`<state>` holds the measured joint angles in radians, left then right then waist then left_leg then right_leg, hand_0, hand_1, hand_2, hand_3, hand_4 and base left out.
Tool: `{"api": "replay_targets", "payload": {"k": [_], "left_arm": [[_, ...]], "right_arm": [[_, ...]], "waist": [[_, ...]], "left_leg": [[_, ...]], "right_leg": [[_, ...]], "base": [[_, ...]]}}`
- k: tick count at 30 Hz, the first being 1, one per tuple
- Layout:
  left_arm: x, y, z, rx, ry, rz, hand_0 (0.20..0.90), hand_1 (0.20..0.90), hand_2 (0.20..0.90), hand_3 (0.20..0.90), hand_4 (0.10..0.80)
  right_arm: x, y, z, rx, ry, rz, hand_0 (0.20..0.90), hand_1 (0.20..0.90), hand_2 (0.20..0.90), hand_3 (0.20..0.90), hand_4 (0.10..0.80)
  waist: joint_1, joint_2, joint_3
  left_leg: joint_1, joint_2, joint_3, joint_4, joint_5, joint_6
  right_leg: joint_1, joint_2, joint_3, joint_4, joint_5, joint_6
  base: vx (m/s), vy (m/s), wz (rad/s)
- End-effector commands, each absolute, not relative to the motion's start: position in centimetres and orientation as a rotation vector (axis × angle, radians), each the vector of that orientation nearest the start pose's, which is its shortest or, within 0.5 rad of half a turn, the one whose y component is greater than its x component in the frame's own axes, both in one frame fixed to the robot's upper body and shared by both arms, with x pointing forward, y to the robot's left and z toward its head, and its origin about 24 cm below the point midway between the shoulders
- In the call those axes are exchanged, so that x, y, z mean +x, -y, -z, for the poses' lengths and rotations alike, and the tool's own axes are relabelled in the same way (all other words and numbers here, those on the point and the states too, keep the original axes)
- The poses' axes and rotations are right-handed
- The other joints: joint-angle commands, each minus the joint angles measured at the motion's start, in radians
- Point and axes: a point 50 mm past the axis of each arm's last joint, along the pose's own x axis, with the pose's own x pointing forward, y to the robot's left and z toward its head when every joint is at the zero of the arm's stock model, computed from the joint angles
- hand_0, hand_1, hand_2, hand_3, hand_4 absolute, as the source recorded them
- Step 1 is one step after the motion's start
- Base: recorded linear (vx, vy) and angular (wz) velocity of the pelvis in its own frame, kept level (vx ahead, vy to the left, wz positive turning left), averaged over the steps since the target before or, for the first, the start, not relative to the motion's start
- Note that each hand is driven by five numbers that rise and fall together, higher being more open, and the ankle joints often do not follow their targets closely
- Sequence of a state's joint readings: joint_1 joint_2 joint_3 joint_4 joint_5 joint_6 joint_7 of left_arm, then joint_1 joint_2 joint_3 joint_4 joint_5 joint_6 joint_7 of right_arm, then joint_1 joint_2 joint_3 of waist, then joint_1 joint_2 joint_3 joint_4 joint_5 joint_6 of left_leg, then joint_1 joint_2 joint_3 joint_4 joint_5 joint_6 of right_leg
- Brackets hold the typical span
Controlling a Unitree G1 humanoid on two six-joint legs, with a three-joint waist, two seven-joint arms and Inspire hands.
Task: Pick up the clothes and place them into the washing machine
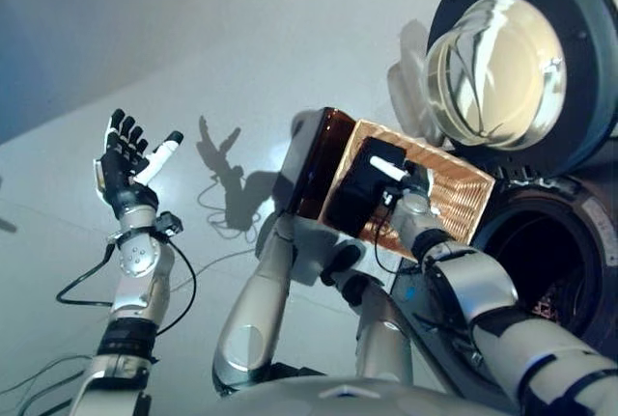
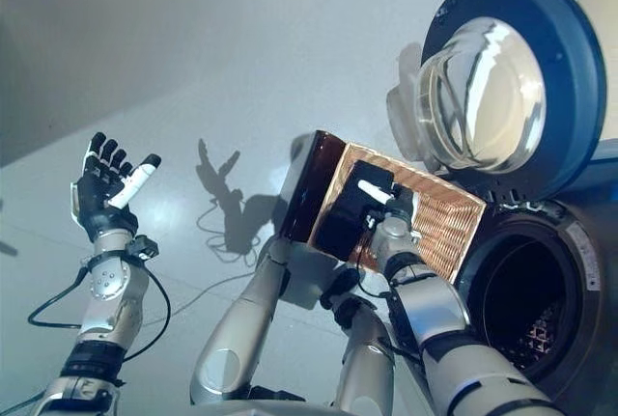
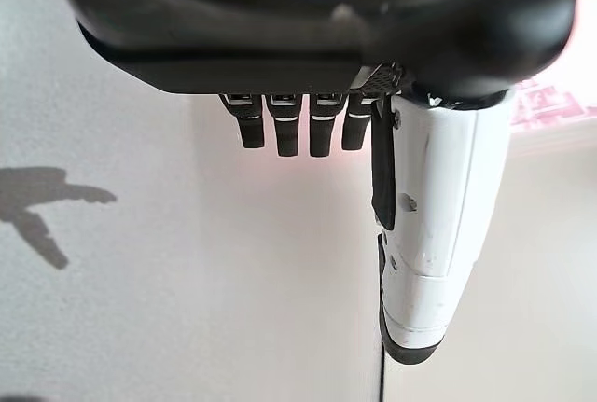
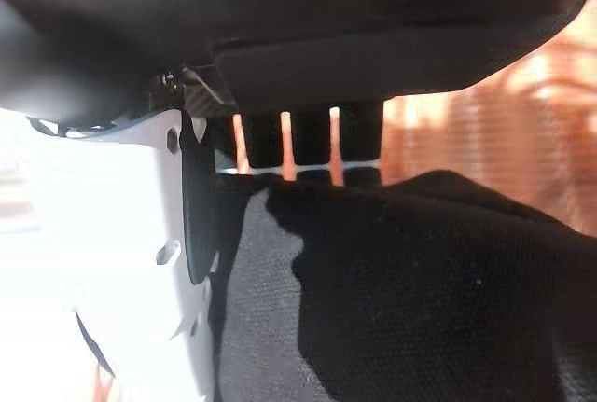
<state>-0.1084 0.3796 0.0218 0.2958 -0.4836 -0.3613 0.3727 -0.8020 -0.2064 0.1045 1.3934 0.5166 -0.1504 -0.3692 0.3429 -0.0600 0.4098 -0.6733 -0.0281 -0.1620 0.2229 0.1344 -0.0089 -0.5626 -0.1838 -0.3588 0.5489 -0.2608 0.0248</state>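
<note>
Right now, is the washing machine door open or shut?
Open: the round door is swung up, clear of the dark drum opening.

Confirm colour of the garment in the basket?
Black garment, lying in the woven orange-brown basket; it shows best in the right eye view.

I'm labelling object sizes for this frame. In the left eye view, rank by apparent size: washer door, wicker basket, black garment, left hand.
1. washer door
2. wicker basket
3. black garment and left hand: these look alike, so no ranking between them.
</note>
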Motion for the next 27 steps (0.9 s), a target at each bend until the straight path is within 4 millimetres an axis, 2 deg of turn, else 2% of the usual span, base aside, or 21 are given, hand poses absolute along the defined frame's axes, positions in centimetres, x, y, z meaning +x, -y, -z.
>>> {"api": "replay_targets", "payload": {"k": [1, 7, 9, 10, 11, 13, 14, 20, 22, 23, 25, 26, 27], "left_arm": [[25.1, -28.4, -7.2, -0.069, 0.314, -0.538, 0.9, 0.9, 0.9, 0.9, 0.8], [24.6, -28.5, -6.0, -0.076, 0.266, -0.534, 0.9, 0.9, 0.9, 0.9, 0.8], [24.3, -28.6, -5.6, -0.085, 0.251, -0.541, 0.9, 0.9, 0.9, 0.9, 0.8], [24.2, -28.5, -5.3, -0.092, 0.238, -0.54, 0.9, 0.9, 0.9, 0.9, 0.8], [24.2, -28.5, -5.3, -0.091, 0.238, -0.539, 0.9, 0.9, 0.9, 0.9, 0.8], [23.9, -28.5, -4.8, -0.11, 0.223, -0.552, 0.9, 0.9, 0.9, 0.9, 0.8], [23.7, -28.5, -4.6, -0.119, 0.217, -0.555, 0.9, 0.9, 0.9, 0.9, 0.8], [23.3, -27.2, -2.9, -0.175, 0.162, -0.546, 0.9, 0.9, 0.9, 0.9, 0.8], [23.3, -26.4, -2.3, -0.179, 0.136, -0.518, 0.9, 0.9, 0.9, 0.9, 0.8], [23.3, -26.4, -2.3, -0.179, 0.136, -0.518, 0.9, 0.9, 0.9, 0.9, 0.8], [23.0, -25.6, -1.9, -0.19, 0.129, -0.494, 0.9, 0.9, 0.9, 0.9, 0.8], [23.1, -25.6, -1.9, -0.19, 0.129, -0.494, 0.9, 0.9, 0.9, 0.9, 0.8], [23.1, -25.5, -2.0, -0.185, 0.133, -0.49, 0.9, 0.9, 0.9, 0.9, 0.8]], "right_arm": [[33.0, 24.4, 0.6, 0.061, -0.433, 0.614, 0.2, 0.2, 0.2, 0.2, 0.3], [31.6, 26.3, 1.4, 0.167, -0.404, 0.675, 0.2, 0.2, 0.2, 0.2, 0.3], [31.3, 27.1, 1.2, 0.276, -0.35, 0.717, 0.2, 0.2, 0.2, 0.2, 0.3], [31.0, 27.1, 1.4, 0.338, -0.325, 0.728, 0.2, 0.2, 0.2, 0.2, 0.3], [30.9, 27.1, 1.4, 0.339, -0.325, 0.729, 0.2, 0.2, 0.2, 0.2, 0.3], [31.2, 26.6, 1.0, 0.492, -0.239, 0.734, 0.2, 0.2, 0.2, 0.2, 0.3], [30.9, 26.6, 1.2, 0.51, -0.232, 0.728, 0.2, 0.2, 0.2, 0.2, 0.3], [30.2, 25.6, 0.2, 0.972, 0.068, 0.77, 0.2, 0.2, 0.2, 0.2, 0.3], [29.9, 25.4, 0.1, 1.064, 0.14, 0.802, 0.2, 0.2, 0.2, 0.2, 0.3], [29.9, 25.4, 0.1, 1.064, 0.14, 0.802, 0.2, 0.2, 0.2, 0.2, 0.3], [30.1, 25.6, -0.9, 1.106, 0.218, 0.851, 0.2, 0.2, 0.2, 0.2, 0.3], [30.1, 25.6, -1.0, 1.105, 0.218, 0.851, 0.2, 0.2, 0.2, 0.2, 0.3], [30.4, 25.4, -1.6, 1.133, 0.254, 0.851, 0.2, 0.2, 0.2, 0.2, 0.3]], "waist": [[-0.016, 0.004, -0.053], [-0.059, 0.009, -0.075], [-0.082, 0.02, -0.082], [-0.101, 0.033, -0.083], [-0.097, 0.038, -0.077], [-0.121, 0.058, -0.076], [-0.124, 0.067, -0.074], [-0.173, 0.136, -0.066], [-0.183, 0.161, -0.067], [-0.183, 0.161, -0.067], [-0.197, 0.197, -0.049], [-0.196, 0.197, -0.05], [-0.201, 0.199, -0.045]], "left_leg": [[0.026, -0.004, 0.058, 0.038, -0.128, -0.04], [0.078, 0.008, 0.084, 0.029, -0.133, -0.033], [0.099, 0.011, 0.098, 0.023, -0.133, -0.031], [0.107, 0.012, 0.11, 0.026, -0.134, -0.029], [0.098, 0.013, 0.117, 0.026, -0.108, -0.023], [0.106, 0.018, 0.137, 0.033, -0.111, -0.018], [0.107, 0.02, 0.146, 0.043, -0.114, -0.016], [0.113, 0.024, 0.172, 0.073, -0.13, -0.006], [0.112, 0.022, 0.175, 0.081, -0.131, -0.004], [0.112, 0.022, 0.175, 0.081, -0.131, -0.004], [0.074, 0.022, 0.178, 0.155, -0.146, 0.0], [0.069, 0.023, 0.179, 0.162, -0.15, 0.0], [0.055, 0.019, 0.168, 0.213, -0.191, -0.003]], "right_leg": [[0.1, -0.006, 0.038, -0.187, 0.112, 0.06], [0.14, -0.001, 0.071, -0.225, 0.133, 0.063], [0.147, 0.0, 0.091, -0.233, 0.139, 0.064], [0.146, 0.0, 0.104, -0.231, 0.139, 0.062], [0.138, -0.001, 0.095, -0.233, 0.162, 0.057], [0.133, 0.002, 0.121, -0.229, 0.167, 0.057], [0.128, 0.001, 0.129, -0.225, 0.167, 0.056], [0.109, -0.005, 0.168, -0.198, 0.16, 0.056], [0.102, -0.007, 0.175, -0.189, 0.157, 0.056], [0.102, -0.007, 0.175, -0.189, 0.157, 0.056], [0.063, 0.001, 0.203, -0.137, 0.146, 0.046], [0.058, 0.001, 0.205, -0.131, 0.144, 0.046], [0.045, 0.009, 0.224, -0.092, 0.113, 0.045]], "base": [[0.013, -0.021, -0.17], [-0.004, 0.002, -0.19], [-0.055, 0.035, -0.35], [-0.155, 0.074, -0.27], [-0.165, 0.082, -0.28], [-0.113, 0.085, -0.29], [-0.085, 0.079, -0.37], [-0.048, 0.046, -0.31], [-0.024, 0.035, -0.08], [-0.042, 0.032, -0.1], [-0.093, 0.031, -0.07], [0.009, 0.007, -0.17], [0.042, 0.001, -0.21]]}}
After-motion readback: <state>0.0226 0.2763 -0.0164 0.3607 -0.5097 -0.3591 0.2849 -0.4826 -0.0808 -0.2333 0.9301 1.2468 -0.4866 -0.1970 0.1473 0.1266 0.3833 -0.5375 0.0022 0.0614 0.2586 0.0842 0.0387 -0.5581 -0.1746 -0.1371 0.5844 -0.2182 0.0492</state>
